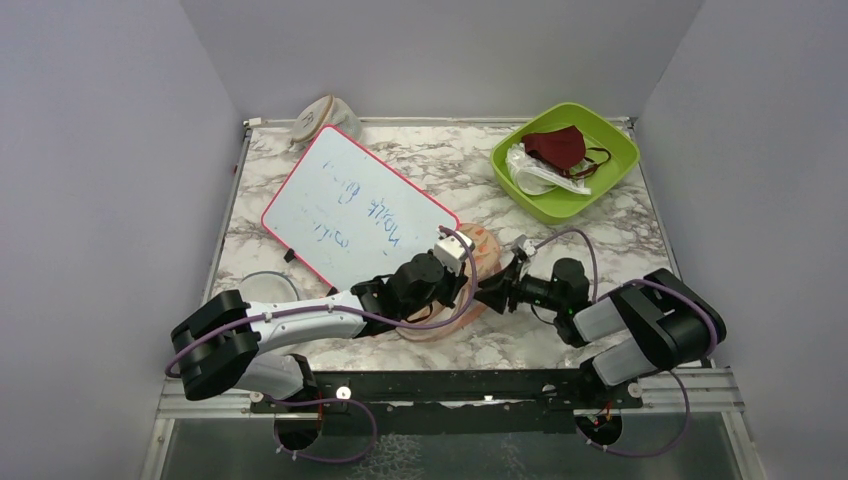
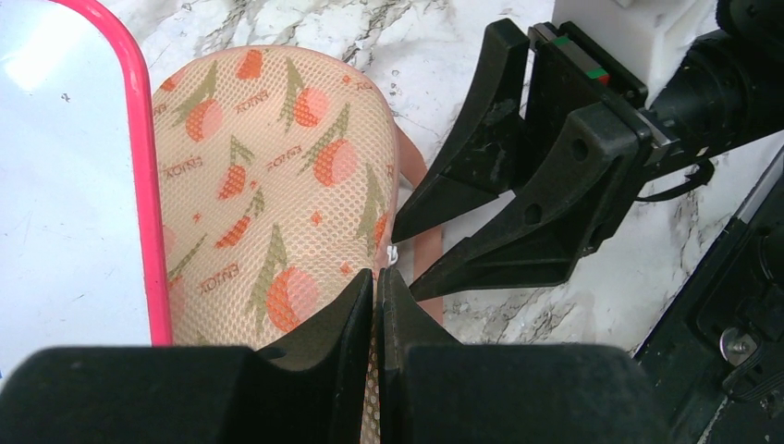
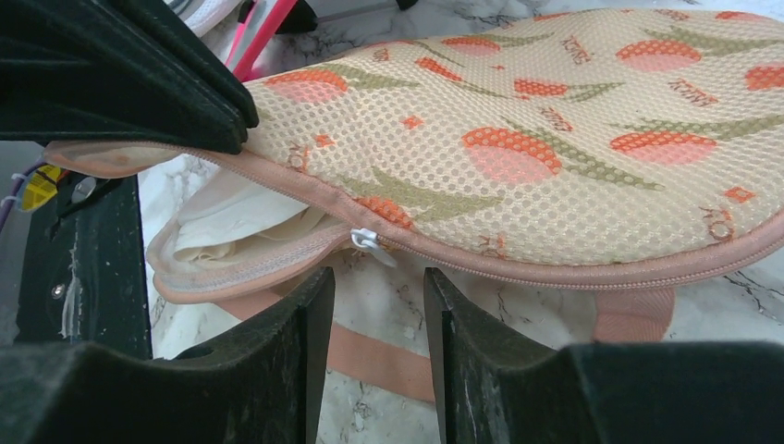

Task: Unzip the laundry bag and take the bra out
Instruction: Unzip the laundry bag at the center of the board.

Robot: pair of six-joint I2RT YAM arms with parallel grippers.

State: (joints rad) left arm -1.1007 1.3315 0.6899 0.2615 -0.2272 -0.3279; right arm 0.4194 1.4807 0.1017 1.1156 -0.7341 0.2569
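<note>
Right, all the action is off the near right corner of the whiteboard (image 1: pixel 350 210), where the bag (image 1: pixel 483 248) lies just beside the board's pink rim, its length running roughly along that edge. The left claw (image 2: pixel 377 277) is clamped flat on the bag's upper lip, jaws pressed together with mesh caught between them, holding that lip up. That leaves a mouth gaping at this end, and there's the bra (image 3: pixel 236 217), pale folded fabric showing inside the gap, nowhere near out yet. Now look at the right claw (image 3: pixel 374 277): jaws partly apart, nothing in them, coming in from the side away from the whiteboard and nosing right up to the seam. The little white zip pull (image 3: pixel 370 242) sits straight ahead of it, just above the gap between its fingers, close but not touched. So the right arm is plainly the nearer one for the pull. From there the closed zip runs on along the bag's curved edge, away from the left claw's pinch. That's the line to follow, I'd say: a touch higher, nip the pull, drag it along the seam.
</note>
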